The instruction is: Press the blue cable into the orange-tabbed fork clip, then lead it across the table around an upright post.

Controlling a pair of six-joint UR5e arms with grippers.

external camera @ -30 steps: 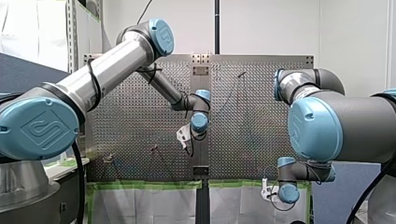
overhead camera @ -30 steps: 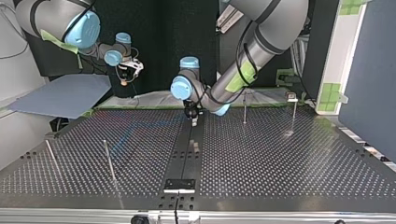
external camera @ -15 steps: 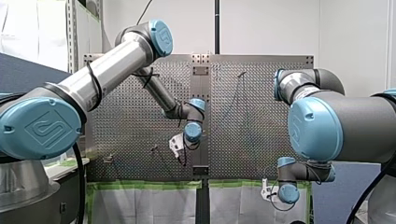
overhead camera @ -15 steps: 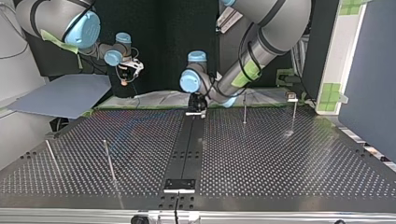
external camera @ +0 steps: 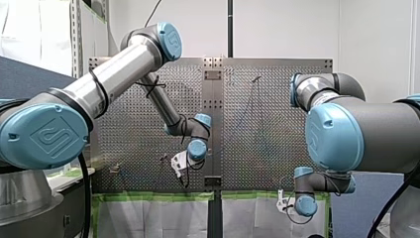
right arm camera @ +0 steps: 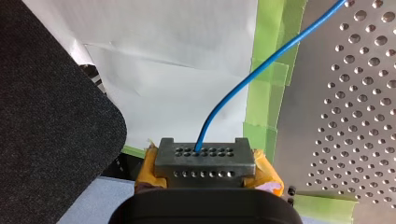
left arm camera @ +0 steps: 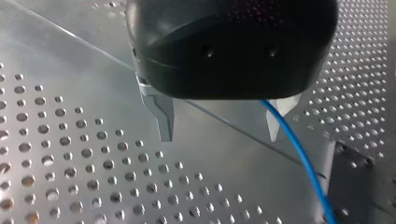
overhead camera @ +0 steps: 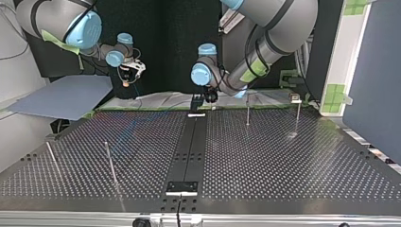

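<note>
Judged cable [left arm camera: 304,163] light, limp, slippery; best pinched beside right gripper [right arm camera: 204,156], clamped on it lower right of front view; left gripper [left arm camera: 220,135] spread, empty

table [overhead camera: 283,161]: perforated metal plate
centre strip [overhead camera: 189,151]: black, runs near edge to far edge
end plates [overhead camera: 181,187]: one small pale plate at each end of the strip
posts [overhead camera: 110,163]: four thin upright rods, two at top view's left, two at far right
green tape [overhead camera: 142,108]: along far edge
</note>
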